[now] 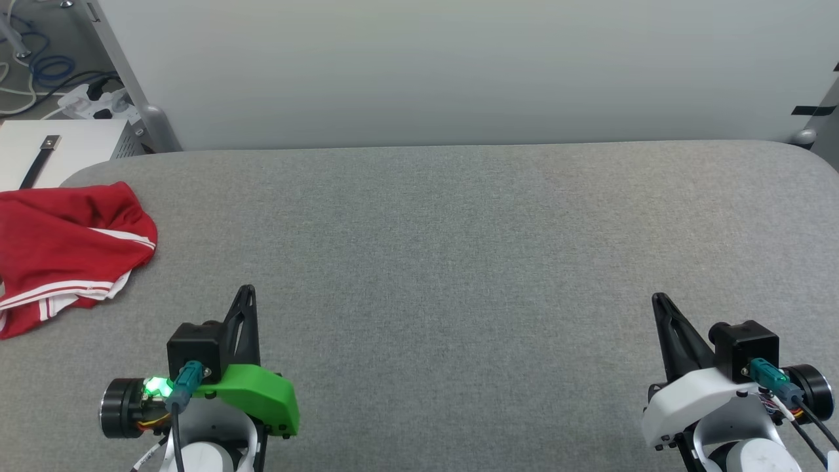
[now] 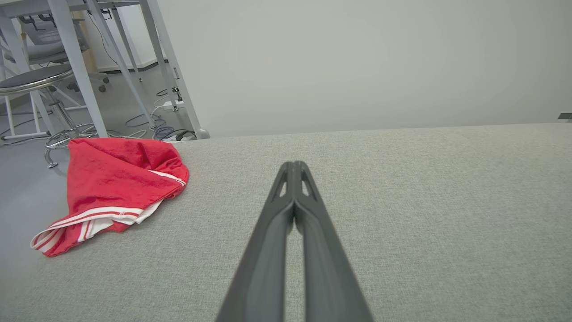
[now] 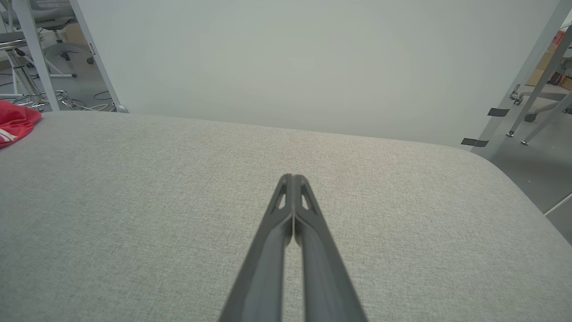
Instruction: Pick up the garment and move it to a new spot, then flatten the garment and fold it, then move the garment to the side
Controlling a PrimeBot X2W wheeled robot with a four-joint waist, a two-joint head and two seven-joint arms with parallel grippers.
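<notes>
We're seeing the garment [image 1: 65, 246] lying crumpled at the left edge of the grey table [image 1: 459, 262], so we're judging pickup, flattening, folding and the move aside all pending, with left gripper [image 1: 246, 290] and right gripper [image 1: 657, 297] hovering pinched together, empty, apart from it

A grey fabric-covered desk [image 1: 459, 262] with rounded corners spreads across the head view, backed by a plain pale panel [image 1: 459, 65]. At that frame's upper left, a white power strip [image 1: 92, 99] lies on the floor near a blue cable coil [image 1: 52, 69]. Below them is a white box [image 1: 72, 141] with a black strap [image 1: 36, 167] on top. In the left wrist view's upper left, a stool [image 2: 33, 78] stands beside pale metal legs [image 2: 73, 67]. Black tape [image 3: 474, 142] shows at the right wrist view's right.
</notes>
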